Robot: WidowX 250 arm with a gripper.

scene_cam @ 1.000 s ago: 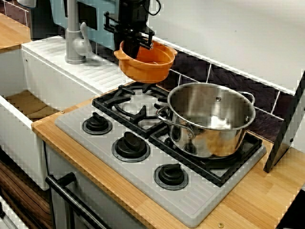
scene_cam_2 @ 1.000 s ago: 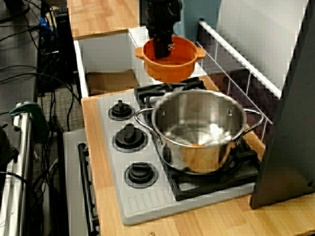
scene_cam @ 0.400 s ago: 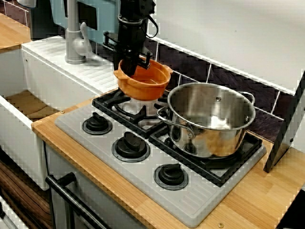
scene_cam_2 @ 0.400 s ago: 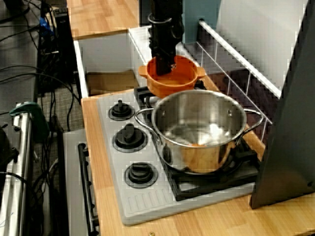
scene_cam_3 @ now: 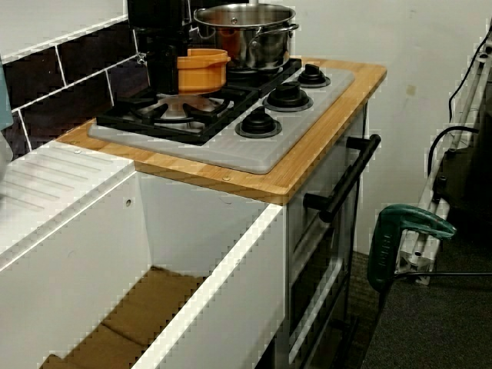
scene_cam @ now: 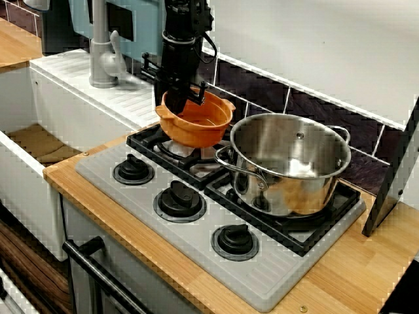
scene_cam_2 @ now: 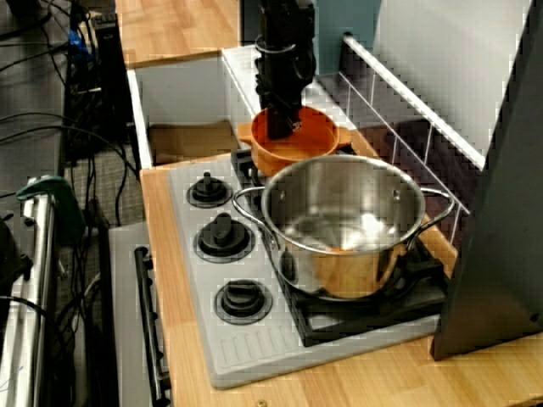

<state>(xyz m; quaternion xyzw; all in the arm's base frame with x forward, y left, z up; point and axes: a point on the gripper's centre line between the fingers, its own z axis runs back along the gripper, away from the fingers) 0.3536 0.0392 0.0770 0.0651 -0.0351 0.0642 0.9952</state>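
Nearest, along the front of the stove [scene_cam: 111,180], sit three black knobs [scene_cam: 179,201], none touched. Behind them lies the black grate [scene_cam: 147,145] of the left rear burner, and low over it hangs the orange bowl [scene_cam: 200,124], gripped at its far rim and a little tilted. In the view from the sink end the bowl [scene_cam_3: 201,71] seems to ride just above the grate [scene_cam_3: 154,108], though I cannot tell for sure whether its base touches.

By the look of it the carrying is mostly done. The bowl is over the burner and just beside the steel pot [scene_cam: 288,163], apart from it, but it is not yet standing free on the grate and the grip is not yet let go.

The gripper [scene_cam: 179,99] comes straight down from above, clenched on the bowl's rim with one finger inside and one outside; the view from the stove's right end shows the same pinch [scene_cam_2: 282,127] on the bowl [scene_cam_2: 301,151].

Farther back are the dark tiles [scene_cam: 308,108] and, off to the left beyond the sink [scene_cam: 19,170], the grey tap [scene_cam: 101,52].
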